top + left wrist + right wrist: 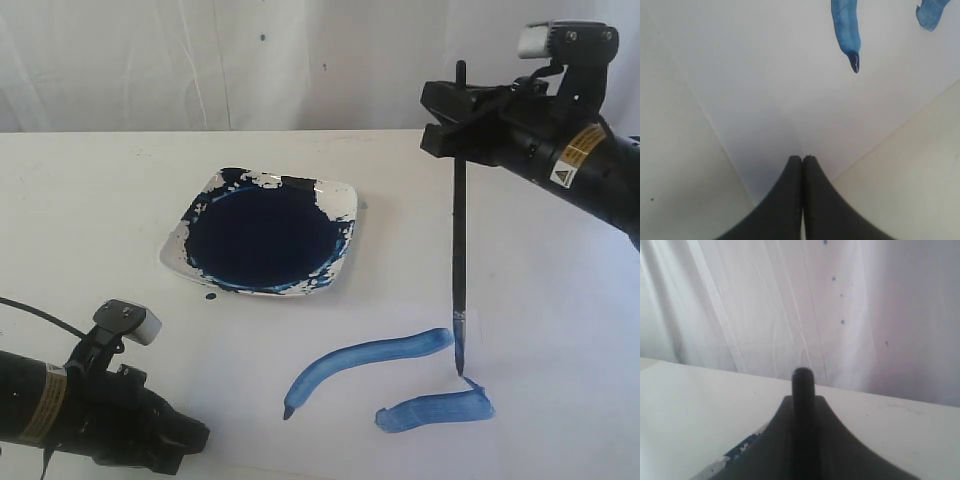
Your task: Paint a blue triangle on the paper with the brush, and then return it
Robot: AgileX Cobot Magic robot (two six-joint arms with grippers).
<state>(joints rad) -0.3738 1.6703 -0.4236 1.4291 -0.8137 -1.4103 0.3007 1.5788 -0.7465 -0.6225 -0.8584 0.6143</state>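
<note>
The blue triangle (380, 355) is unfinished: two thick strokes on the paper (765, 100), with the side toward the left arm not yet closed. Nearest, the left gripper (802, 161) rests over the sheet's corner, its jaws pressed together on nothing, apparently parked clear of wet paint. The brush (460, 230) stands upright with its tip where the strokes nearly meet, so only the bristles mark. The right gripper (460, 108) clamps its upper handle. Beyond sits the paint dish (343, 197), handy for reloading.

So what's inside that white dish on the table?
Dark blue paint pools across the middle of the dish, with smears up the rim. The floor under the paint is covered.
</note>
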